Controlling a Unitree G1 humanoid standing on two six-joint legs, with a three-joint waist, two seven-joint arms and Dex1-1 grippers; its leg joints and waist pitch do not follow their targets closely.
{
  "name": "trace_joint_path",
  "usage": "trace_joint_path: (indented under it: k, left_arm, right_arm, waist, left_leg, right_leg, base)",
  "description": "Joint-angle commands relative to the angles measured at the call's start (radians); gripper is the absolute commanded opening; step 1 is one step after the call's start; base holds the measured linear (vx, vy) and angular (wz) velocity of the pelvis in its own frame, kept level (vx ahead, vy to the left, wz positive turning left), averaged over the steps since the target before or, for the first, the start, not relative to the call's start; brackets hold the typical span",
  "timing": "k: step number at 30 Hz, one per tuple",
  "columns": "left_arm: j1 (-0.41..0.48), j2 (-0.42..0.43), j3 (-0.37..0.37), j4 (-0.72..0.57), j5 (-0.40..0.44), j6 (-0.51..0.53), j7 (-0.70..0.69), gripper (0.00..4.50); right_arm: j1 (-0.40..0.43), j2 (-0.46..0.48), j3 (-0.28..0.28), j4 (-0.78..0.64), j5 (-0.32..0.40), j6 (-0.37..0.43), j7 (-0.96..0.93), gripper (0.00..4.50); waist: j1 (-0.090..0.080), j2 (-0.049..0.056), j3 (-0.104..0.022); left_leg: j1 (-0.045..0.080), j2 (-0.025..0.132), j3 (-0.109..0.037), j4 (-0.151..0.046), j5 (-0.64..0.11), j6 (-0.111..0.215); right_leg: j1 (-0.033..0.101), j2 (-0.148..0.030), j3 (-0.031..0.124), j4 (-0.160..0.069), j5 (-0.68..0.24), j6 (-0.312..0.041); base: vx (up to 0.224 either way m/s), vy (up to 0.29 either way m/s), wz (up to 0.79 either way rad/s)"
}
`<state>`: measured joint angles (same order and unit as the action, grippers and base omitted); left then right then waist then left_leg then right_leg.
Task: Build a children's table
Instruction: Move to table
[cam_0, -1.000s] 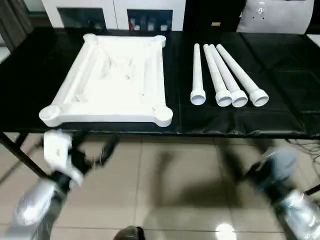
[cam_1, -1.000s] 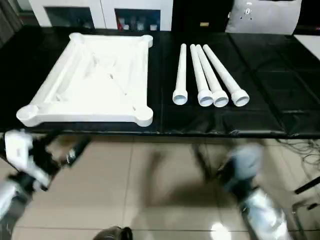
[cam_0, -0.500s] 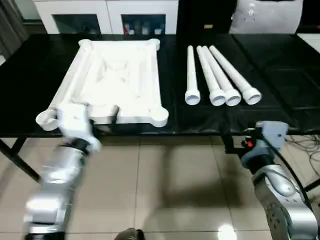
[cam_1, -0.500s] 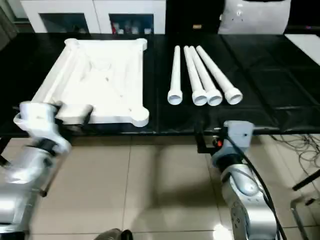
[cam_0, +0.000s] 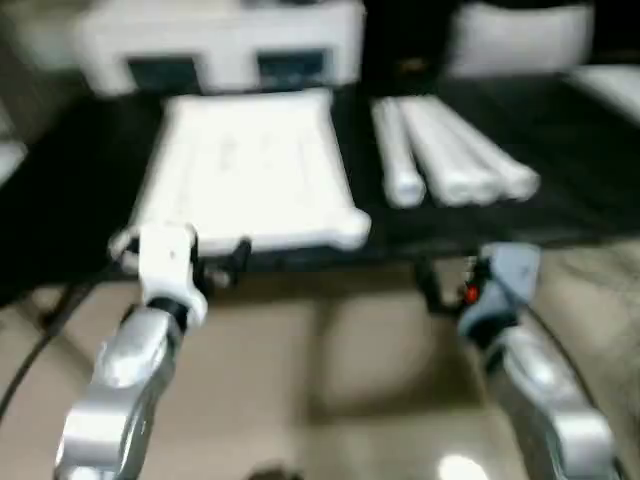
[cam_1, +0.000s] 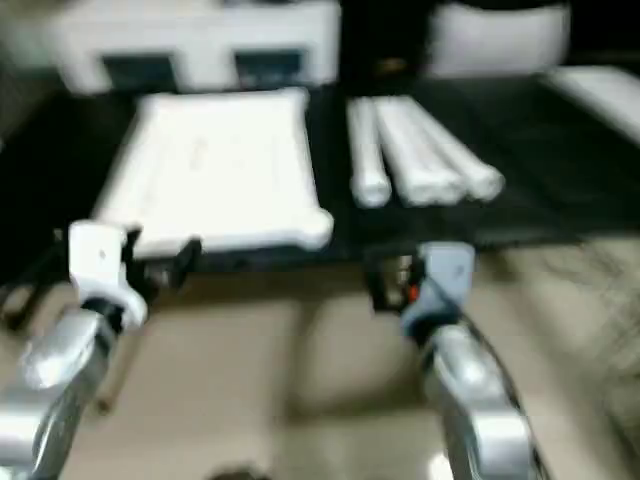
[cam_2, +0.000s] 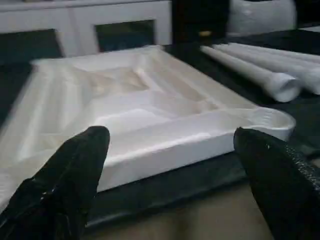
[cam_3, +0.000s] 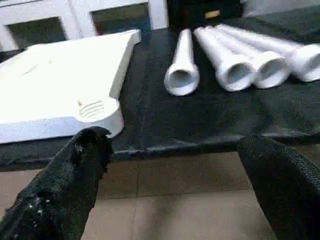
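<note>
Both arms have moved toward ribbed white plastic top, tapered tube legs.

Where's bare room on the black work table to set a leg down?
Free: the black strip between the white plastic tabletop and the four white tube legs, and the black cover beyond the legs. Crowded: the legs lie bunched together.

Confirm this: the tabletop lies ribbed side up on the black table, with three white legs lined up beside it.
Not three. The right wrist view shows four legs lying side by side, open ends toward the table edge. The rest holds: the tabletop lies ribbed side up on the black table.
</note>
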<state>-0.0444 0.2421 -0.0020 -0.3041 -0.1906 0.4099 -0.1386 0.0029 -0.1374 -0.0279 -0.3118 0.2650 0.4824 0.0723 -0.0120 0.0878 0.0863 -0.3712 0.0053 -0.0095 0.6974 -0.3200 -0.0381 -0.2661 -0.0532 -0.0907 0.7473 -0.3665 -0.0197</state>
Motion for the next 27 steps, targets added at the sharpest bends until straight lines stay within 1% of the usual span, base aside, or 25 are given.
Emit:
trace_joint_path:
  k: [1,2,3,4,5,6,7,8,9,10,11,12,13,14,15,16,17,18,19,20,22,24,25,26,27]
  left_arm:
    - [-0.012,-0.002,-0.013,0.003,0.014,0.002,-0.006,4.47]
    - [-0.017,0.004,-0.021,0.012,0.022,0.001,-0.015,4.47]
    - [-0.020,0.010,-0.027,0.023,0.024,0.000,-0.029,4.47]
    - [-0.019,0.009,-0.028,0.026,0.025,0.000,-0.030,4.47]
    - [-0.016,0.006,-0.027,0.030,0.025,-0.004,-0.028,4.47]
    - [-0.014,0.004,-0.024,0.032,0.023,-0.001,-0.026,4.47]
    - [-0.014,0.002,-0.023,0.034,0.019,-0.004,-0.028,4.47]
    - [-0.016,0.002,-0.020,0.036,0.015,-0.006,-0.031,4.47]
    - [-0.021,0.000,-0.015,0.040,0.010,-0.004,-0.032,4.47]
    - [-0.028,-0.004,-0.020,0.041,0.019,-0.006,-0.023,4.47]
    - [-0.045,-0.008,-0.026,0.047,0.029,-0.005,-0.015,4.47]
    - [-0.049,-0.011,-0.029,0.049,0.030,-0.005,-0.014,4.47]
    - [-0.051,-0.012,-0.026,0.053,0.030,-0.005,-0.015,4.47]
    - [-0.041,-0.019,-0.027,0.046,0.034,-0.011,-0.009,4.47]
    - [-0.039,-0.022,-0.026,0.042,0.032,-0.012,-0.008,4.47]
    - [-0.036,-0.028,-0.021,0.037,0.028,-0.013,-0.006,4.47]
    - [-0.035,-0.034,-0.018,0.034,0.025,-0.016,-0.001,4.47]
    - [-0.039,-0.037,-0.013,0.036,0.023,-0.017,0.001,4.47]
    - [-0.049,-0.040,-0.015,0.043,0.030,-0.020,0.005,4.47]
    - [-0.051,-0.040,-0.016,0.044,0.031,-0.020,0.006,4.47]
    - [-0.070,-0.044,-0.016,0.051,0.038,-0.024,0.008,4.47]
    - [-0.079,-0.045,-0.012,0.050,0.038,-0.023,0.002,4.47]
    - [-0.083,-0.044,-0.009,0.052,0.040,-0.024,-0.001,4.47]
    - [-0.084,-0.044,-0.008,0.054,0.040,-0.025,-0.002,4.47]
    - [-0.087,-0.045,-0.007,0.059,0.042,-0.028,-0.004,4.47]
  right_arm:
    - [-0.028,-0.004,-0.017,-0.016,0.002,0.011,-0.012,4.50]
    - [-0.028,0.004,-0.028,-0.018,0.009,0.011,-0.025,4.50]
    - [-0.022,0.000,-0.030,-0.026,0.000,0.006,-0.032,4.50]
    - [-0.019,-0.005,-0.028,-0.028,-0.009,0.004,-0.030,4.50]
    - [-0.013,-0.010,-0.022,-0.034,-0.022,0.006,-0.029,4.50]
    - [-0.007,-0.013,-0.017,-0.042,-0.032,0.012,-0.031,4.50]
    - [-0.002,-0.016,-0.010,-0.051,-0.042,0.015,-0.028,4.50]
    - [0.000,-0.017,-0.004,-0.057,-0.050,0.017,-0.026,4.50]
    - [-0.001,-0.023,0.006,-0.059,-0.061,0.017,-0.026,4.50]
    - [-0.003,-0.037,0.008,-0.058,-0.067,0.018,-0.018,4.50]
    - [-0.020,-0.051,0.004,-0.047,-0.065,0.020,-0.008,4.50]
    - [-0.027,-0.053,-0.001,-0.038,-0.061,0.012,-0.002,4.50]
    - [-0.034,-0.052,-0.002,-0.026,-0.059,0.003,0.000,4.50]
    - [-0.034,-0.065,0.000,-0.013,-0.080,-0.005,-0.006,4.50]
    - [-0.038,-0.068,0.001,-0.009,-0.089,-0.007,-0.010,4.50]
    - [-0.048,-0.076,0.003,0.000,-0.112,-0.007,-0.022,4.50]
    - [-0.056,-0.072,-0.004,-0.005,-0.108,-0.006,-0.024,4.50]
    - [-0.065,-0.066,-0.009,-0.011,-0.102,-0.002,-0.024,4.50]
    - [-0.077,-0.065,-0.010,-0.014,-0.090,0.008,-0.012,4.50]
    - [-0.078,-0.065,-0.009,-0.013,-0.088,0.009,-0.009,4.50]
    - [-0.096,-0.058,-0.009,-0.004,-0.059,0.014,0.014,4.50]
    - [-0.110,-0.051,-0.008,0.008,-0.048,0.010,0.021,4.50]
    - [-0.115,-0.050,-0.001,0.012,-0.057,0.002,0.020,4.50]
    - [-0.116,-0.050,0.001,0.013,-0.059,0.000,0.020,4.50]
    - [-0.120,-0.047,0.004,0.016,-0.060,-0.002,0.021,4.50]
  waist:
    - [0.001,0.004,-0.029]
    - [-0.014,-0.067,-0.054]
    - [-0.005,-0.073,-0.036]
    - [0.008,-0.045,-0.054]
    - [0.013,-0.051,-0.010]
    - [0.026,-0.045,-0.026]
    - [0.029,-0.033,-0.036]
    - [0.020,0.002,-0.055]
    - [-0.029,0.036,-0.068]
    - [-0.071,0.001,-0.084]
    - [-0.056,0.017,-0.098]
    - [-0.066,0.013,-0.104]
    - [-0.058,0.008,-0.100]
    - [-0.057,-0.031,-0.084]
    - [-0.049,-0.042,-0.079]
    - [-0.022,-0.088,-0.074]
    - [0.011,-0.139,-0.092]
    - [0.018,-0.112,-0.090]
    - [0.029,-0.120,-0.089]
    - [0.038,-0.118,-0.080]
    - [0.049,-0.087,-0.075]
    - [0.052,-0.025,-0.069]
    - [0.004,0.001,-0.071]
    - [-0.013,-0.002,-0.102]
    - [-0.013,-0.002,-0.102]
  left_leg:
    - [-0.054,0.008,-0.097,-0.250,-0.768,-0.081]
    - [0.057,0.076,-0.053,-0.125,-0.542,-0.007]
    - [-0.016,0.088,0.025,0.075,-0.101,0.102]
    - [-0.061,0.096,0.022,0.086,-0.005,0.110]
    - [-0.079,0.113,0.037,0.060,0.065,0.087]
    - [-0.019,0.117,0.064,-0.004,0.075,0.083]
    - [0.001,0.124,0.074,-0.041,0.063,0.089]
    - [0.050,0.146,0.070,-0.131,0.023,0.090]
    - [0.171,0.253,-0.040,-0.201,-0.304,0.147]
    - [0.170,0.293,-0.094,-0.226,-0.325,0.245]
    - [0.197,0.293,-0.090,-0.188,-0.275,0.381]
    - [0.202,0.302,-0.092,-0.181,-0.200,0.432]
    - [0.175,0.288,-0.054,-0.179,-0.088,0.460]
    - [0.129,0.276,-0.003,-0.208,-0.055,0.448]
    - [0.115,0.247,0.022,-0.210,-0.070,0.421]
    - [0.075,0.156,0.092,-0.178,-0.222,0.316]
    - [0.032,0.054,0.126,-0.012,-0.180,0.235]
    - [0.012,0.066,0.104,0.028,-0.102,0.205]
    - [-0.039,0.078,0.081,0.058,0.007,0.129]
    - [-0.054,0.087,0.074,0.054,0.058,0.102]
    - [-0.052,0.118,0.078,0.001,0.158,0.089]
    - [-0.002,0.164,0.085,-0.119,0.125,0.084]
    - [0.054,0.230,0.009,-0.192,-0.194,0.091]
    - [0.151,0.293,-0.060,-0.208,-0.321,0.174]
    - [0.151,0.293,-0.060,-0.208,-0.321,0.174]
  right_leg:
    - [0.097,-0.001,0.045,-0.066,-0.365,-0.032]
    - [0.060,-0.098,0.135,-0.221,-0.608,-0.053]
    - [0.110,-0.225,0.239,-0.373,-0.835,-0.175]
    - [0.160,-0.245,0.259,-0.342,-0.735,-0.199]
    - [0.151,-0.199,0.183,-0.346,-0.644,-0.216]
    - [0.127,-0.125,0.136,-0.344,-0.603,-0.245]
    - [0.127,-0.094,0.111,-0.332,-0.553,-0.247]
    - [0.109,-0.021,0.048,-0.291,-0.399,-0.185]
    - [-0.023,0.032,0.039,-0.123,-0.226,-0.093]
    - [-0.035,0.028,0.040,-0.054,-0.149,-0.026]
    - [-0.097,-0.003,0.053,-0.021,-0.072,0.063]
    - [-0.124,-0.019,0.056,0.000,-0.027,0.096]
    - [-0.150,-0.025,0.057,0.016,0.045,0.125]
    - [-0.153,-0.033,0.065,0.008,0.128,0.105]
    - [-0.144,-0.039,0.071,-0.030,0.177,0.078]
    - [-0.087,-0.063,0.119,-0.164,0.145,0.041]
    - [-0.006,-0.128,0.226,-0.259,-0.331,0.065]
    - [0.026,-0.189,0.261,-0.267,-0.447,-0.005]
    - [0.047,-0.164,0.240,-0.245,-0.464,-0.054]
    - [0.043,-0.157,0.225,-0.247,-0.362,-0.111]
    - [0.027,-0.129,0.160,-0.263,-0.286,-0.232]
    - [0.013,-0.070,0.074,-0.268,-0.318,-0.198]
    - [-0.030,0.010,0.032,-0.172,-0.227,-0.117]
    - [-0.105,0.006,0.041,-0.056,-0.083,-0.055]
    - [-0.105,0.006,0.041,-0.056,-0.083,-0.055]
  base:
    - [-0.021,0.066,0.32]
    - [0.011,-0.016,0.30]
    - [0.011,-0.016,0.30]
    - [0.000,0.000,0.00]
    - [0.098,0.015,-0.03]
    - [0.098,0.015,-0.03]
    - [0.102,0.044,0.19]
    - [0.064,0.043,0.12]
    - [0.136,0.089,0.31]
    - [0.155,0.070,0.12]
    - [0.242,0.085,0.20]
    - [0.171,0.038,0.00]
    - [0.168,0.017,0.17]
    - [0.151,-0.011,0.11]
    - [0.151,-0.011,0.11]
    - [0.163,-0.082,0.05]
    - [0.195,-0.101,-0.02]
    - [0.195,-0.101,-0.02]
    - [0.201,-0.059,-0.07]
    - [0.098,-0.026,-0.03]
    - [0.171,-0.009,-0.03]
    - [0.231,0.076,0.01]
    - [0.204,0.119,0.03]
    - [0.095,0.058,0.02]
    - [0.199,0.092,0.08]
